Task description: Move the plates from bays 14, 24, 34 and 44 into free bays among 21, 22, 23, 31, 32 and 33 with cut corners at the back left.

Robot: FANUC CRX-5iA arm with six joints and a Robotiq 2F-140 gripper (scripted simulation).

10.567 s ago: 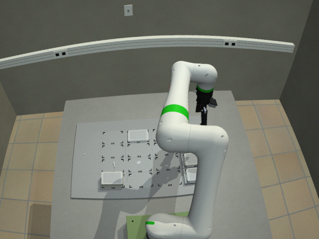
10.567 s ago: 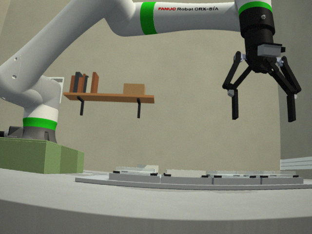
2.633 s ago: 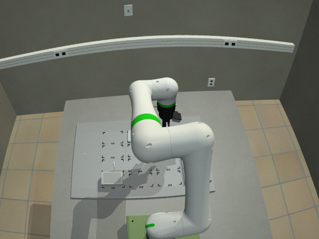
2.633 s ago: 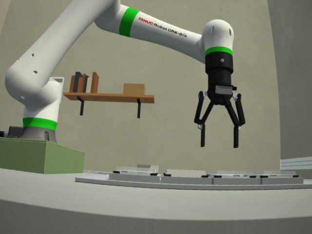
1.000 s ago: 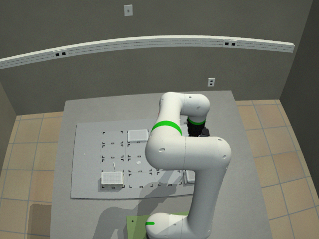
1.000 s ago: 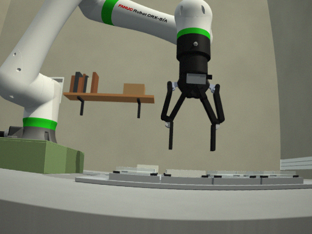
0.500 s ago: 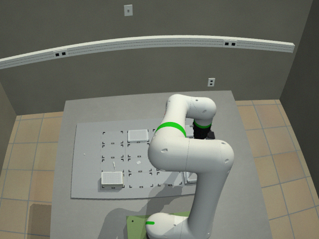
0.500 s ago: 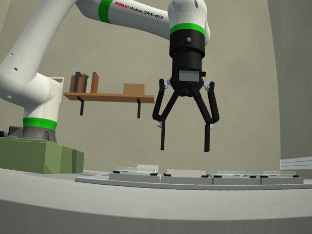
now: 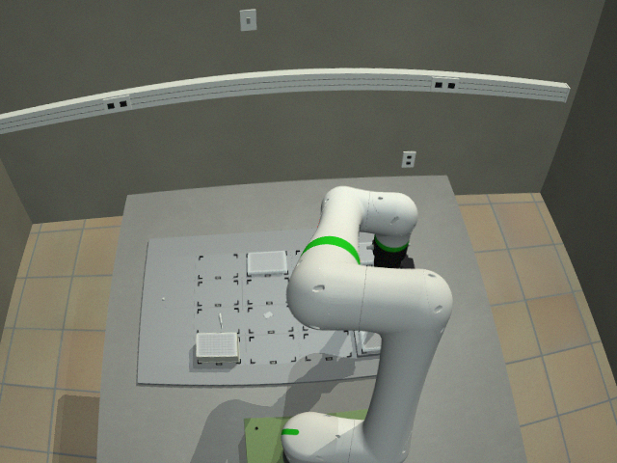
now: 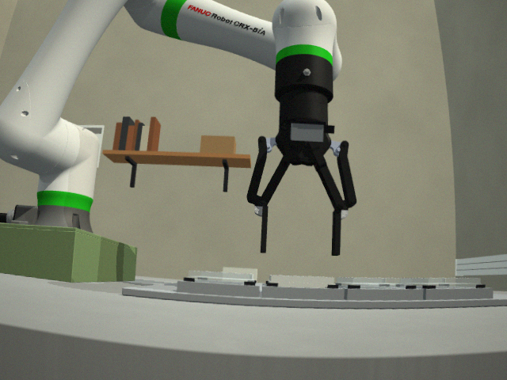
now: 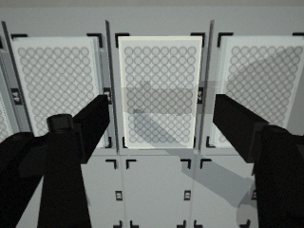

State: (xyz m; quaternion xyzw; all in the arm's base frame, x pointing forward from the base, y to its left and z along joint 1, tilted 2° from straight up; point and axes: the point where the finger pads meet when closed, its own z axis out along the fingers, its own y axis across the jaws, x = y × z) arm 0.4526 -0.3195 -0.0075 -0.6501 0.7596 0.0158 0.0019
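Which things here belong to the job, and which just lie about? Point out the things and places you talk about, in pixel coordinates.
Belong:
- plates in bays 14 [image 9: 369,342] [image 10: 221,276], 24 [image 10: 303,281] [image 11: 159,71], 34 [image 10: 362,282] [image 11: 57,78], 44 [image 9: 365,247] [image 10: 463,281]
- pincer [image 10: 299,253] [image 11: 161,108]

Not needed:
- bay 42's plate [image 9: 267,261]
- deep-well block [image 9: 217,344]
- white stick [image 9: 221,320]
- white scrap [image 9: 268,314]

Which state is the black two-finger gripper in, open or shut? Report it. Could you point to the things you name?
Open: its fingers [image 10: 263,230] stand apart above the plates, nothing between them.

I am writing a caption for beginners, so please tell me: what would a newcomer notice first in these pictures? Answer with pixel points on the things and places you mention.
Probably the big white arm [image 9: 329,293] [image 10: 229,28] with green bands, bent across the deck in the top view. Next, its black gripper [image 10: 299,253] [image 11: 161,108], open above the raised column of plates. The wrist view shows a cream-edged plate [image 11: 159,92] between two paler plates.
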